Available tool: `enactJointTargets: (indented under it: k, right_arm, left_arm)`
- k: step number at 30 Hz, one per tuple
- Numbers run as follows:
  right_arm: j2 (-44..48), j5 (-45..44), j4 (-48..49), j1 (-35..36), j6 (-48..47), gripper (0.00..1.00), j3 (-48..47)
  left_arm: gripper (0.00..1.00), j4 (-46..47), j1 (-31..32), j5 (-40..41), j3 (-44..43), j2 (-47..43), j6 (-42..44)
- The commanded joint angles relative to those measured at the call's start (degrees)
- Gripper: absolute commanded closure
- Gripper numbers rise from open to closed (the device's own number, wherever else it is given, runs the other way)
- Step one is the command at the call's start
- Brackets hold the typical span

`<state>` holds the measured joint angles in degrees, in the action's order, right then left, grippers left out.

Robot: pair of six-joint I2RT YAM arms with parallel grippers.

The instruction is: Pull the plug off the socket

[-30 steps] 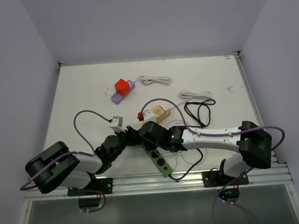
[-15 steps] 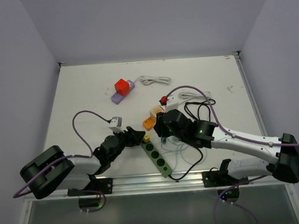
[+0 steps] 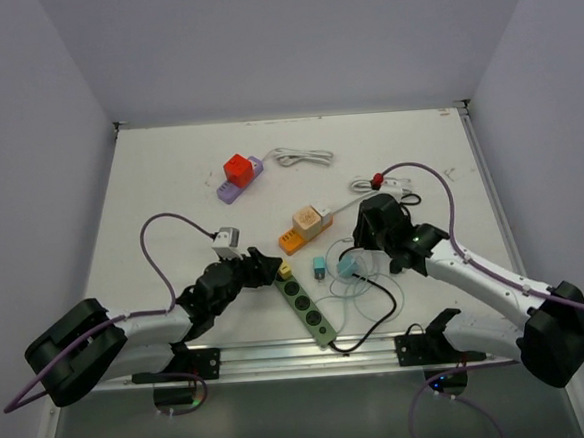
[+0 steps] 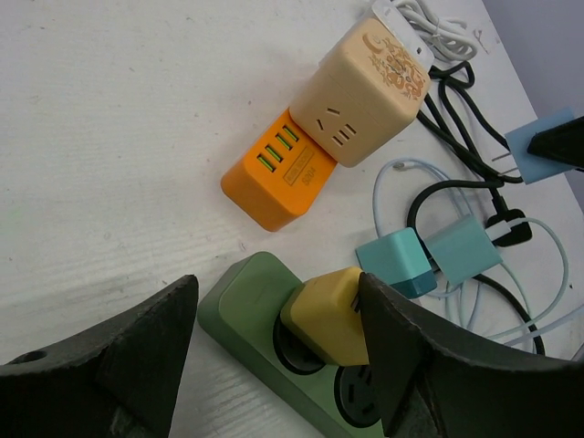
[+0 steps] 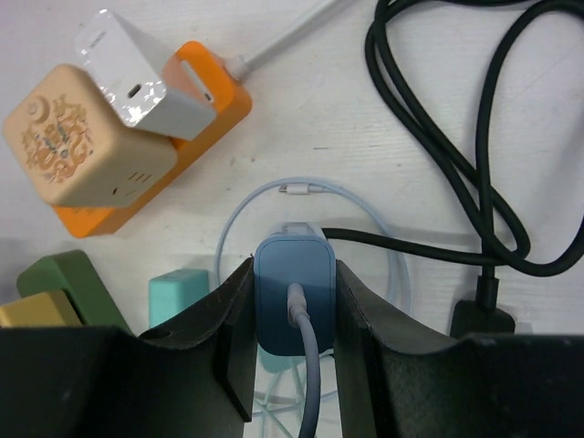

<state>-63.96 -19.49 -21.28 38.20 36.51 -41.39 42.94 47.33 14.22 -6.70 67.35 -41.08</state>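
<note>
Right claw (image 5: 294,297) pinching blue plug (image 5: 292,274), lower centre of wrist view, apart from green power strip (image 3: 309,304) on desk (image 3: 170,187). Left claw (image 4: 274,285) spread, flanking strip's end; yellow plug (image 4: 327,315) seated there.

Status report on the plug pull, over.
Left gripper open astride end of green strip. Right gripper shut on blue plug, prongs free of the strip. Yellow plug seated there. Black cable loose nearby.

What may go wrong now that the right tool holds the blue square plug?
The right tool grips the blue square plug, whose thin pale cable loops across the black cord; lifting may drag it. The left tool stands open around the green plastic power strip, so the strip could slide if bumped.
</note>
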Motion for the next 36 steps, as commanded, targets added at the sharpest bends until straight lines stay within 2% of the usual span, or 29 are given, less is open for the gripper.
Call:
enactJointTargets:
  k: [1,4,13,14,15,17,18,21,30,36]
  right_arm:
    - [0.25,2.26,2.73,-3.73,0.75,0.92,0.34]
    - [-1.51,3.66,3.78,-7.42,0.93,0.85,0.95]
    - [-7.22,9.11,6.6,-14.72,0.75,0.77,1.57]
    - [-7.31,9.64,6.69,-14.9,0.67,0.73,1.66]
    - [-7.58,10.42,7.47,-14.9,0.4,0.65,1.83]
    - [-7.75,13.23,8.97,-14.99,0.49,0.59,2.19]
    - [-7.84,13.85,9.41,-14.99,0.58,0.53,2.1]
    - [-7.41,14.91,8.97,-14.99,0.58,0.46,1.4]
    - [-0.21,12.54,3.09,-14.99,-2.23,0.42,-1.94]
    - [5.95,19.21,2.03,-14.9,-5.92,0.35,-4.93]
  left_arm:
    - [0.26,-11.82,-0.22,0.99,0.9,1.29,3.82]
    - [0.25,-12.18,-0.22,0.72,0.81,1.2,3.81]
    - [0.23,-12.79,-0.22,0.28,0.46,1.2,3.99]
    - [0.23,-12.79,-0.22,0.28,0.37,1.29,4.08]
    - [0.23,-12.88,-0.22,0.2,0.28,1.29,4.08]
    - [0.23,-12.62,-0.22,0.11,0.28,1.81,4.43]
    - [0.23,-12.62,-0.22,0.11,0.11,2.08,4.43]
    - [0.22,-12.7,-0.22,0.2,-0.07,2.17,4.43]
    - [0.2,-15.86,-0.22,0.37,-2.7,0.77,6.36]
    - [0.16,-19.99,-0.22,0.81,-7.27,-0.9,8.64]
